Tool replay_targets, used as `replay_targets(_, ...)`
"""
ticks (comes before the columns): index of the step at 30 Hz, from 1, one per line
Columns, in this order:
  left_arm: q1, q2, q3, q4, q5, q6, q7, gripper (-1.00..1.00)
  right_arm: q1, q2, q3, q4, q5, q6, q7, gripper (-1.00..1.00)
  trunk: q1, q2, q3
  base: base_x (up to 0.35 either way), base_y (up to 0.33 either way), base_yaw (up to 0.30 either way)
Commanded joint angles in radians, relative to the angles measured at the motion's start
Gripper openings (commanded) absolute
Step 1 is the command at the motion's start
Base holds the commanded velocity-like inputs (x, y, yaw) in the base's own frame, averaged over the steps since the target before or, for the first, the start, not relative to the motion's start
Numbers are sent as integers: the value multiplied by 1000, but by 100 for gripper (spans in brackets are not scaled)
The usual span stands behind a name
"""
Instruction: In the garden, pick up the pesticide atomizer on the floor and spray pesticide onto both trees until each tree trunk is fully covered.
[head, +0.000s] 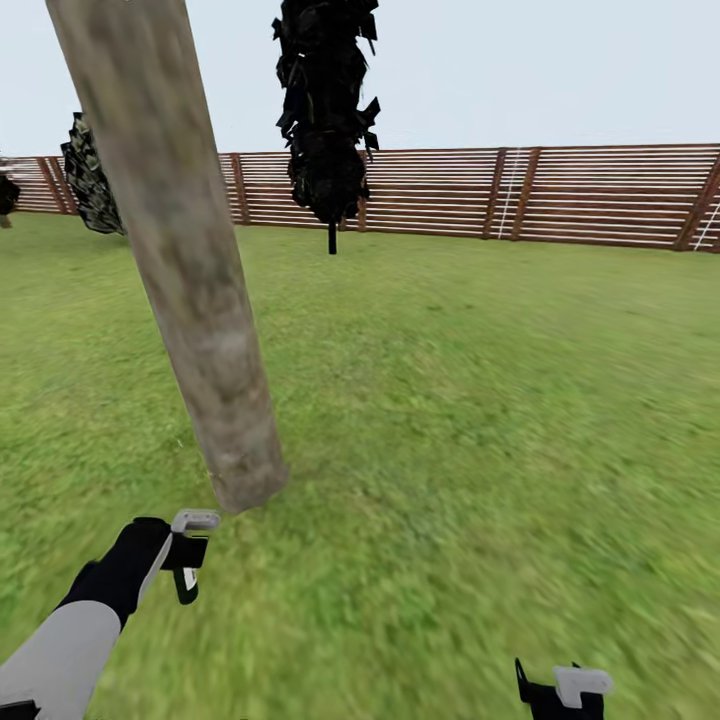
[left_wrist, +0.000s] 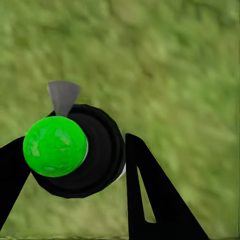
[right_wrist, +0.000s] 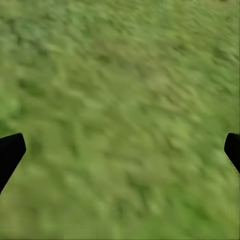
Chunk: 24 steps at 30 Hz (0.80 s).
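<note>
Tree trunk (head: 190, 270): leaning, rooted in grass (head: 480, 420) just beyond left gripper (head: 188, 560). Dark conifer (head: 328, 110) and slat fence (head: 560, 195) are seen behind. Atomizer (left_wrist: 70, 152), green-capped, is clamped between left fingers (left_wrist: 150, 200). Right gripper (right_wrist: 120, 150) is spread wide, empty.

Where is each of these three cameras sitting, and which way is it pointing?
Head view: on the robot's head, looking forward and down at the tree trunk, lawn and fence; the left gripper and right gripper show.
Left wrist view: near the left gripper, looking down its fingers, shut on the atomizer with a green ball top.
Right wrist view: near the right gripper, open, facing grass.
Shared: all three views show grass.
</note>
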Motion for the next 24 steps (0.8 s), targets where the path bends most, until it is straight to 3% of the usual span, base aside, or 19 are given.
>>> replay_targets(1,-1,-1,4,6,-10,4,-9,-100,0,0,-4,2,11,-3,-4,100,0,0,-1,-2,-263,273)
replay_targets(5,-2,-6,-1,19,-7,3,-11,-100,0,0,-4,3,12,-2,-4,100,0,0,-1,-32,-166,258)
replay_targets(10,-17,-1,-6,10,-8,10,-26,-100,0,0,-4,4,12,-1,-4,100,0,0,-1,-1,-5,45)
replay_targets(13,-62,11,-11,7,-9,18,-36,-100,0,0,-5,4,12,0,-4,100,0,0,-1,0,0,3)
replay_targets(15,-116,48,-34,9,-10,21,-69,-100,-1,0,-4,4,12,0,-4,100,0,0,-1,0,0,0)
replay_targets(17,-137,74,-71,8,-11,22,-120,-100,-1,0,-4,4,12,0,-4,100,0,0,-1,0,0,0)
replay_targets(18,-145,87,-106,7,-12,22,-175,-100,-1,0,-4,4,12,0,-4,100,0,0,-1,0,0,0)
replay_targets(20,-151,96,-146,5,-24,22,-233,-100,0,0,-4,4,12,0,-4,100,0,0,-1,0,0,0)
replay_targets(24,-150,98,-163,-4,-51,22,-256,-100,-1,0,-4,4,12,0,-4,100,0,0,-1,34,14,0)
